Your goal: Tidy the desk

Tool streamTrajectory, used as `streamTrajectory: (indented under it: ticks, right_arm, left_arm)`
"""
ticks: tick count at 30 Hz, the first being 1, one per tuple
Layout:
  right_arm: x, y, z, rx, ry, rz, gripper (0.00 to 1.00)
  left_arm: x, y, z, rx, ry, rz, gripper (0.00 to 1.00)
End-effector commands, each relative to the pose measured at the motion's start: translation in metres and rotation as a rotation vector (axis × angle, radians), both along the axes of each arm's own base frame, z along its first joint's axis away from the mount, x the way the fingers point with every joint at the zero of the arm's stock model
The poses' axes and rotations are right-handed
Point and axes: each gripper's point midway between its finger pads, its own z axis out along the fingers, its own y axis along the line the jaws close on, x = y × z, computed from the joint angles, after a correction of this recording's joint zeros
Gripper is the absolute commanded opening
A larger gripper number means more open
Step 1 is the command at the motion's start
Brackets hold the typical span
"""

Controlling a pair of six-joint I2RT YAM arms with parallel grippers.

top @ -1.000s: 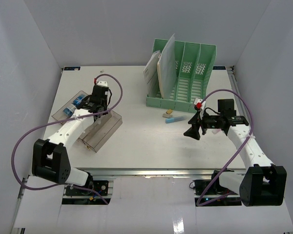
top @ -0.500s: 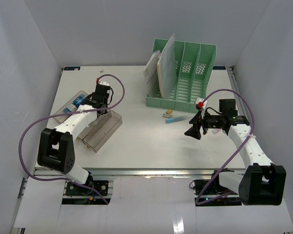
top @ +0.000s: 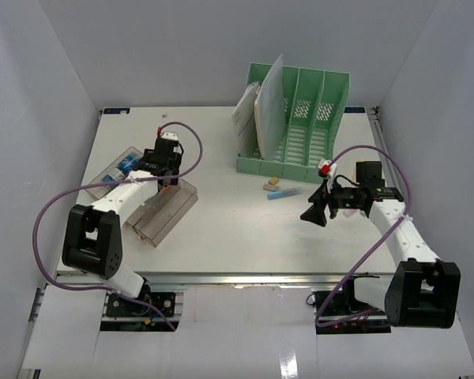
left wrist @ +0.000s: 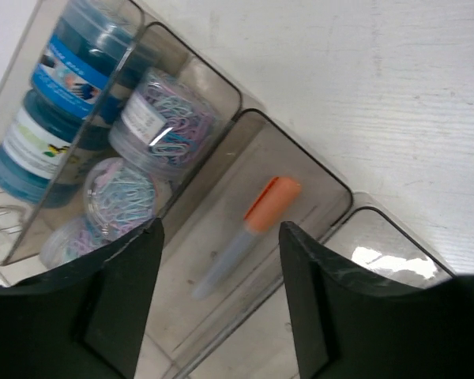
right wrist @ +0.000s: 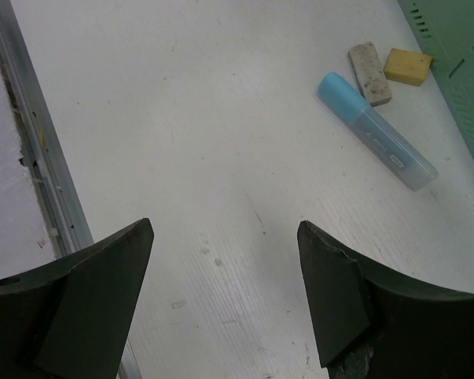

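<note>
The desk (top: 237,229) is a white tabletop with a metal rail along its near edge. My left gripper (top: 167,180) hangs open and empty over the clear stepped tray (top: 182,207). In the left wrist view, an orange-capped marker (left wrist: 249,233) lies in a tray compartment below the open gripper (left wrist: 219,237), apart from the fingers. My right gripper (top: 314,215) is open and empty above bare desk. In the right wrist view (right wrist: 225,229), a blue highlighter (right wrist: 375,130), a grey eraser (right wrist: 370,61) and a yellow eraser (right wrist: 407,65) lie ahead of it.
A green file rack (top: 308,118) with papers in its left slots stands at the back. The tray's far compartments hold blue jars (left wrist: 71,63) and tubs of paper clips (left wrist: 170,118). The metal rail (right wrist: 39,158) runs along the desk's near edge.
My left arm has swung its lower links rightwards, and its gripper has shifted slightly over the tray. The right arm has hardly moved.
</note>
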Motion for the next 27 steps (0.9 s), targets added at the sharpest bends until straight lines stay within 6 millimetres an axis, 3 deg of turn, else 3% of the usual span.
streamTrajectory:
  ticks: [1,5,9,11,13,16,18,22,27]
  right_arm:
    - [0.007,-0.007,-0.005,-0.044,-0.025,-0.018,0.8]
    - [0.004,-0.017,-0.016,-0.147,-0.134,0.092,0.81]
    - [0.0,-0.029,-0.026,-0.291,-0.309,0.293,0.88]
    - [-0.008,-0.032,-0.031,-0.355,-0.455,0.448,0.95]
    - [-0.005,-0.028,-0.028,-0.395,-0.622,0.566,0.93]
    - [0.015,-0.011,-0.015,-0.421,-0.709,0.604,0.91]
    - [0.035,0.002,-0.011,-0.438,-0.681,0.619,0.94]
    - [0.067,0.022,-0.026,-0.448,-0.584,0.626,1.0]
    - [0.093,0.038,-0.034,-0.493,-0.542,0.598,0.91]
  left_arm:
    - [-0.002,-0.015,0.016,-0.112,-0.048,-0.042,0.73]
    - [-0.017,-0.064,0.046,-0.369,-0.096,-0.228,0.81]
    - [-0.056,-0.123,0.074,-0.644,-0.152,-0.521,0.98]
    - [-0.079,-0.142,0.092,-0.751,-0.184,-0.643,0.98]
    - [-0.091,-0.144,0.092,-0.78,-0.186,-0.663,0.98]
    - [-0.1,-0.135,0.088,-0.76,-0.209,-0.633,0.98]
    - [-0.107,-0.125,0.096,-0.734,-0.265,-0.611,0.98]
    - [-0.114,-0.112,0.11,-0.687,-0.359,-0.596,0.98]
    - [-0.114,-0.099,0.124,-0.666,-0.439,-0.539,0.98]
